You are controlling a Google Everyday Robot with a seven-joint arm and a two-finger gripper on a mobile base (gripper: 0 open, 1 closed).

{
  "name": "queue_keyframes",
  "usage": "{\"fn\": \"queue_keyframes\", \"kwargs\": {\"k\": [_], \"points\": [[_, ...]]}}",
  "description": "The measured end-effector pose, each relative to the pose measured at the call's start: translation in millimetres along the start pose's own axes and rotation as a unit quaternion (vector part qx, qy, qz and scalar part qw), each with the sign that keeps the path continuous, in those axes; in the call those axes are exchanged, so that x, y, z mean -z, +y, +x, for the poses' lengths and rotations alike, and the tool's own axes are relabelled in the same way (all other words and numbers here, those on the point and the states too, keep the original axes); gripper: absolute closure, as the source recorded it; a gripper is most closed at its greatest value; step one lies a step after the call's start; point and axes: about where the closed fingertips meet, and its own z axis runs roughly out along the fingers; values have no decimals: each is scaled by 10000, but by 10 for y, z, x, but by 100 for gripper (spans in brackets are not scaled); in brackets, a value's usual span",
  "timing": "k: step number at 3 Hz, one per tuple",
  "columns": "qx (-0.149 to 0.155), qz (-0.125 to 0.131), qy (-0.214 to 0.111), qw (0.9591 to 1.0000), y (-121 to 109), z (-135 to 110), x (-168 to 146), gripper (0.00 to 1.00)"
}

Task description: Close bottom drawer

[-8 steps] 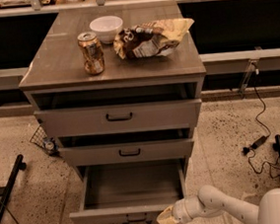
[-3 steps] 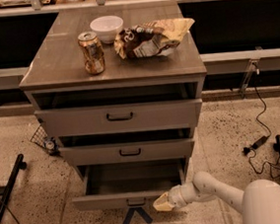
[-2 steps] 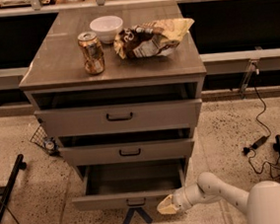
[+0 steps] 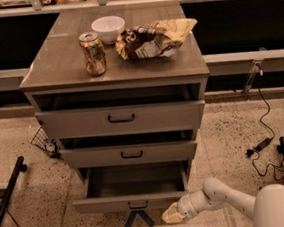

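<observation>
**While the bottom drawer stands pulled out, my gripper sits low at its right corner**

Seen from the camera view, the cabinet (image 4: 67,67) fills the middle of the frame, and the bottom drawer (image 4: 105,205) lies at 6 o'clock. It is drawn out farther than the two above it, so its plain grey inside shows behind the flat front. Its small dark handle (image 4: 138,205) is at the centre of that front.

My gripper (image 4: 173,215) is at about 6 o'clock in the frame, at 4 o'clock from that handle. It is just in front of and below the right end of the drawer front, close to the speckled floor (image 4: 24,147). I cannot tell whether it touches the front. My jaws are shut, but I cannot tell whether they have hold of anything. My pale arm (image 4: 225,198) runs back from the gripper toward 4 o'clock, to the frame's bottom right corner.

A dark blue mark (image 4: 138,219) lies on the floor just at 9 o'clock from the gripper, under the handle.

Above, the middle drawer (image 4: 101,157) and the top drawer (image 4: 82,122) each leave a dark gap over their fronts.

On top of the cabinet, a can (image 4: 92,53) stands upright at 11 o'clock. A white bowl (image 4: 108,28) is near it at 12 o'clock. A crumpled snack bag (image 4: 155,38) lies at 1 o'clock, just beside the bowl.
</observation>
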Motion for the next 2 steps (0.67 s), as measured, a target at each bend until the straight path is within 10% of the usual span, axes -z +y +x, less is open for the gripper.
{"fn": "queue_keyframes", "kwargs": {"k": [2], "points": [[89, 168, -122, 9997, -340, -96, -315, 100]]}}
